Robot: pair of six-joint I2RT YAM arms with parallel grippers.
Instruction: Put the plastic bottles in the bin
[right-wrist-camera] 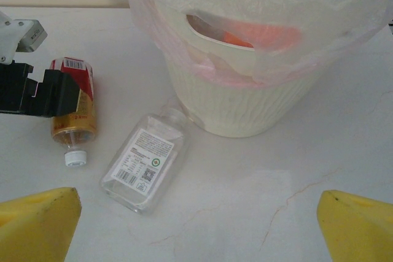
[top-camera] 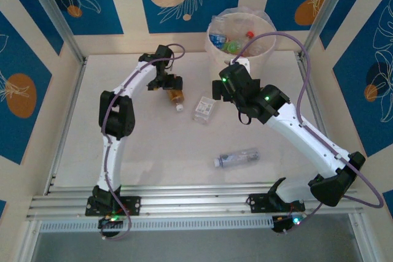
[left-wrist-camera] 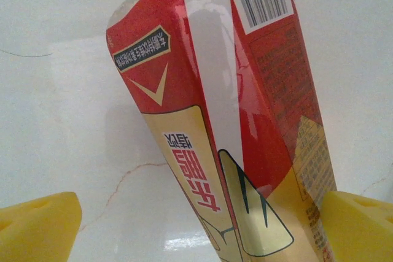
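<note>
A red-and-gold labelled plastic bottle lies on the white table between the yellow fingertips of my left gripper. The jaws are open: a wide gap shows at the left pad, and the right pad is close beside the bottle. From above, this bottle lies under the left gripper. A clear flat bottle lies next to the cream bin. My right gripper hangs open above the bare table in front of them, holding nothing. A third bottle lies nearer the arm bases.
The bin stands at the table's far edge with a clear liner and several bottles inside. Metal frame posts rise at the far corners. Free table lies at front left.
</note>
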